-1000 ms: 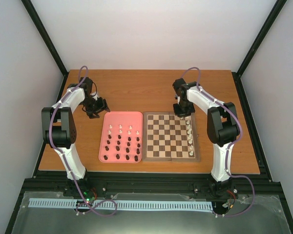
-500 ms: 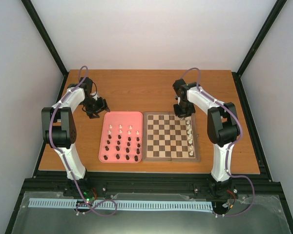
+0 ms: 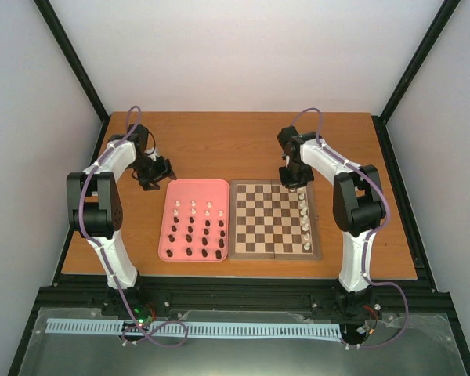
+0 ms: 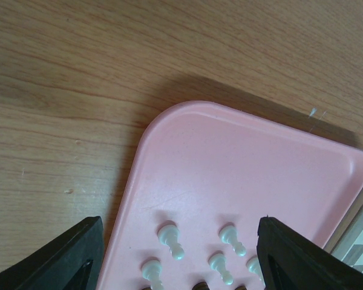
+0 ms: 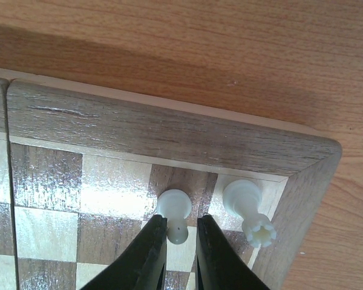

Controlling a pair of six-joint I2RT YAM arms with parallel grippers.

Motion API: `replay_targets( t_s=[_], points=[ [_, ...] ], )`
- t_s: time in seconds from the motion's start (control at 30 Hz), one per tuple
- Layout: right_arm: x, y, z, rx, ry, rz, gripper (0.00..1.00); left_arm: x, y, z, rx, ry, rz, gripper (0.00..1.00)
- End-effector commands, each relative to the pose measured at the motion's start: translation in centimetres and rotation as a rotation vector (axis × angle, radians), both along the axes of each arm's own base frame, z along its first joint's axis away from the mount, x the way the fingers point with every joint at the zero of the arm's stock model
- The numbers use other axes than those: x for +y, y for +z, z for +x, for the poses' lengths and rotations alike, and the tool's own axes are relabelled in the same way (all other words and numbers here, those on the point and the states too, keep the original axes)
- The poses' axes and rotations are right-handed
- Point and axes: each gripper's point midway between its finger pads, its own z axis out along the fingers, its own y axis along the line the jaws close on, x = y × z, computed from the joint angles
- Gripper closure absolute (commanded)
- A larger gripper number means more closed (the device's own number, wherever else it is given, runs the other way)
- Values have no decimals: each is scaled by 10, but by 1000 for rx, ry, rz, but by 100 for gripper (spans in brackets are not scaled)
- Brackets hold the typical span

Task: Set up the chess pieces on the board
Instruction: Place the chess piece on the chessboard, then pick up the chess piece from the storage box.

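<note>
My right gripper (image 5: pixel 183 219) is nearly shut around a white pawn (image 5: pixel 174 205) that stands on a dark square in the far right corner of the board (image 5: pixel 139 127). A white rook (image 5: pixel 248 208) stands on the corner square beside it. From above, the right gripper (image 3: pixel 291 184) is at the far edge of the board (image 3: pixel 233 219), and a column of white chess pieces (image 3: pixel 305 219) runs along its right side. My left gripper (image 4: pixel 180 220) is open above the far left corner of the pink tray (image 4: pixel 242 163), beyond several white pawns (image 4: pixel 170 237).
The pink tray (image 3: pixel 194 188) lies left of the board and holds white pieces (image 3: pixel 193 206) in its far rows and dark pieces (image 3: pixel 205 239) nearer me. Bare wooden table (image 3: pixel 219 149) stretches behind both. Black frame rails border the table.
The right gripper has closed a little on the pawn at the board's far right corner. The left arm has not moved.
</note>
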Motion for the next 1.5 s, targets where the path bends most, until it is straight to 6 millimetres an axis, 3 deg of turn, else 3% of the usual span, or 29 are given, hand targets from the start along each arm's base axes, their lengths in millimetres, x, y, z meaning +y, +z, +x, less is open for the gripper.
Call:
replay_targets(
  t_s=[0.0,0.3,0.43,0.5,0.6,0.7,0.83,0.97,1.07,1.27,1.47],
  points=[
    [-2,19,6,-56,-14,18,86,-3,7,6,-26,-23,-9,22],
    [5,33,7,-87,-1,60,80,-3,8,7,-28,-23,-6,22],
    [12,51,11,-127,15,83,75,-2,7,7,-26,-24,-4,22],
    [24,62,14,-149,45,104,73,-3,7,7,-24,-22,-5,21],
    [62,70,13,-147,116,157,70,-2,6,8,-23,-22,-4,22],
    [120,73,5,-136,232,208,66,-2,7,9,-25,-22,-3,22],
    [197,63,-21,-92,415,279,61,-2,9,10,-28,-24,1,22],
    [238,47,-44,-40,534,305,61,-1,12,9,-33,-25,7,21],
    [250,34,-62,16,579,323,62,-1,12,8,-33,-24,6,21],
    [250,9,-91,106,619,300,62,-1,13,7,-37,-22,1,21],
    [251,-3,-97,138,621,294,64,-1,14,6,-43,-21,3,21]
  ],
)
